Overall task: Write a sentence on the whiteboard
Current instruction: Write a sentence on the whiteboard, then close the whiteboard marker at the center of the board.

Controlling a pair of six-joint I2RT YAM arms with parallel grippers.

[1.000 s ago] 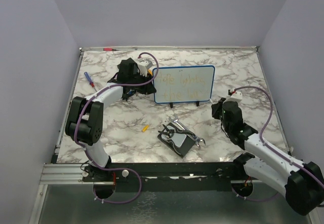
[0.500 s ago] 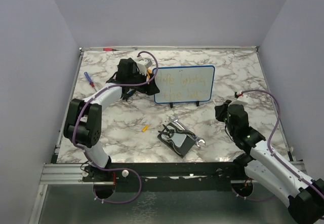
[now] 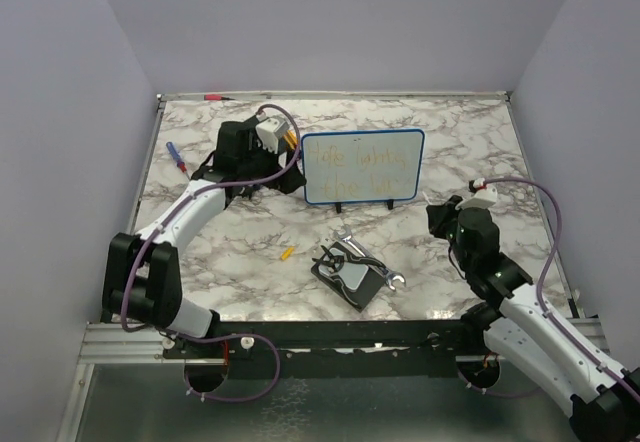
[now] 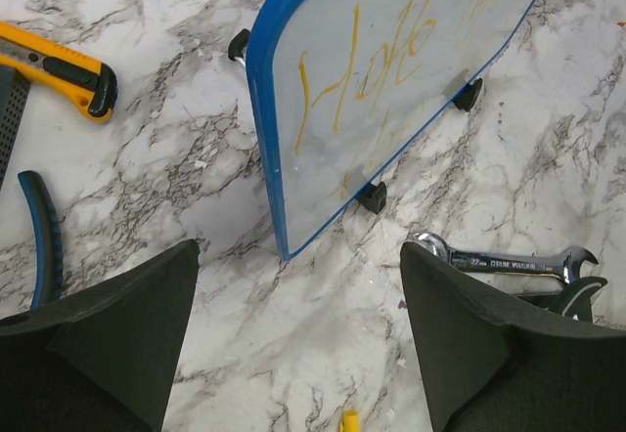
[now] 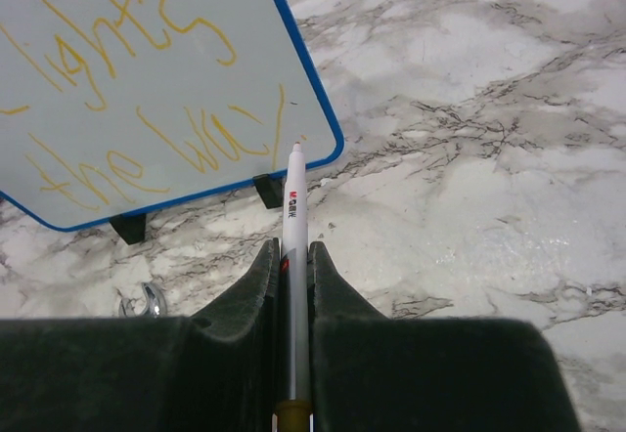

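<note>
I see the whiteboard (image 3: 363, 167) standing up on its little black feet near the back middle of the counter (image 3: 480, 152). The sentence (image 3: 356, 165) is on it in thin orange-yellow letters, in two short lines. From the wrist cameras I can read "Hope lights" on top and "the way" under it. My left gripper (image 3: 281, 146) is just beside the board's left edge. Its two fingers (image 4: 117, 344) are spread wide apart with nothing between them. In that wrist view, a yellow knife (image 4: 59, 65) lies on the counter to the left, and a silver wrench (image 4: 509, 259) lies to the right. My right gripper (image 3: 445, 217) sits off to the right of the board and apart from it. It is squeezed tight on a white pen (image 5: 293, 197). The pen's tip points at the board's lower right corner. A flat black pad (image 3: 345, 280) with tools on it lies in front of the board, near the counter's front edge.
</note>
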